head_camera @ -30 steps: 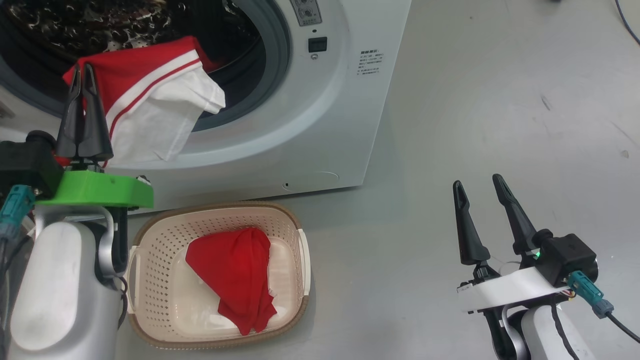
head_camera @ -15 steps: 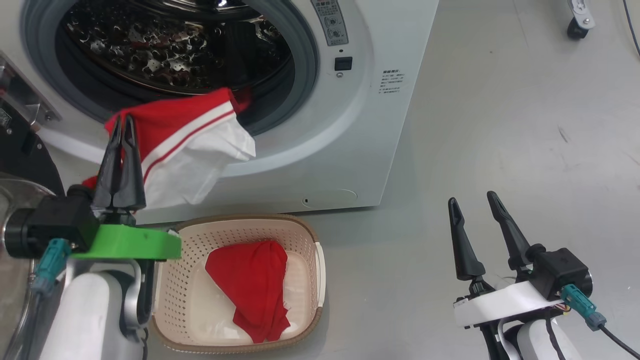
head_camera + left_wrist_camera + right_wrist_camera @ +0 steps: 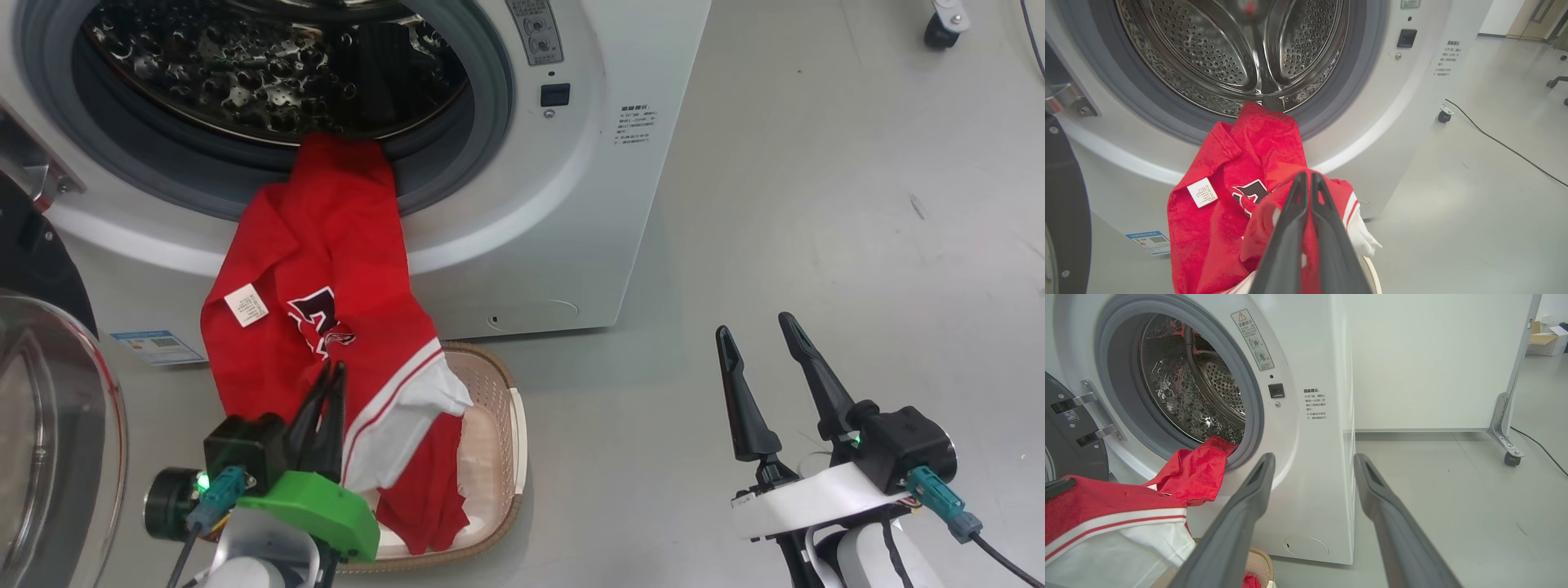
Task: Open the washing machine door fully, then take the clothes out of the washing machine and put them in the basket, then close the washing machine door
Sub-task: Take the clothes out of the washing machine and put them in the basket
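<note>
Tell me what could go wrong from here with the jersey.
1. The jersey has one end in the drum mouth, draped over the gasket; pulling with the left hand could snag it.
2. It hangs across the basket rim; released now, part may land on the floor.

The smooth pale grey floor [image 3: 816, 204] carries a big white front-loading washing machine [image 3: 604, 204], which stands at the left. Just before its lower front sits a cream perforated plastic basket [image 3: 494, 392], rounded-rectangular and upright, with a brown woven-look rim. Well off to the right, a small black caster wheel [image 3: 936, 34] under a metal foot bears a white partition panel [image 3: 1433, 363]. A thin black cable [image 3: 1494, 141] trails near it. Short dark scuff marks [image 3: 914, 206] dot the bare stretch.
</note>
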